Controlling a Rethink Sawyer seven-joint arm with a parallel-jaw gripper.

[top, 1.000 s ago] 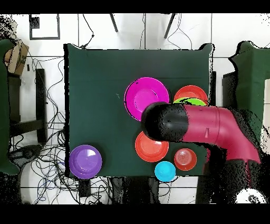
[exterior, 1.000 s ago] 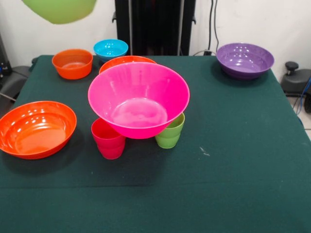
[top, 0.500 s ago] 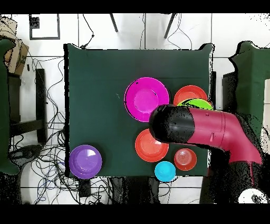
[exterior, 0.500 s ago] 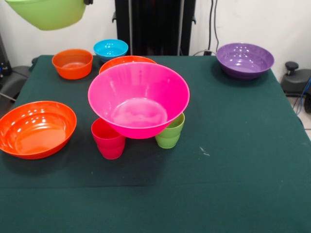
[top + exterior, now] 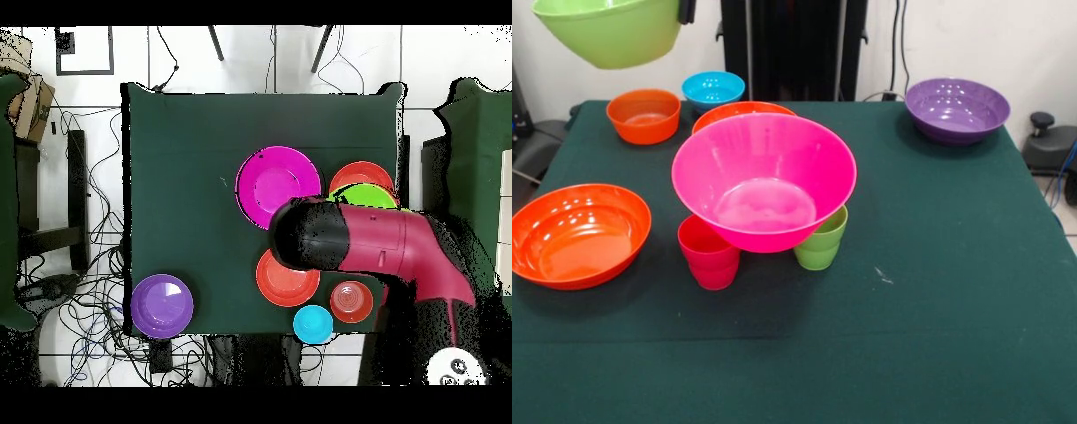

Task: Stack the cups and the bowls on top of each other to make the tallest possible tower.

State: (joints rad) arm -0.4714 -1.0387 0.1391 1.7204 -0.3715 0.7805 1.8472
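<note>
Pincer (image 5: 686, 11) up high, clamped on the rim of the hanging bowl (image 5: 607, 31). Underneath that sits a wide bowl (image 5: 578, 234). Off to the pincer's side, the deep bowl (image 5: 764, 181) rests on one cup (image 5: 710, 256) and a second cup (image 5: 821, 243). The lone bowl (image 5: 957, 109) is well apart, farthest from the pincer.

A dark green cloth (image 5: 936, 291) covers the bench (image 5: 180, 180). Behind it rises a plain white wall (image 5: 971, 44), with black cables (image 5: 900, 44) hanging down it. Seen from overhead, the floor (image 5: 90, 150) is pale tile with dark grout lines, and tangled cables (image 5: 85, 290) lie beside the bench's edge.
</note>
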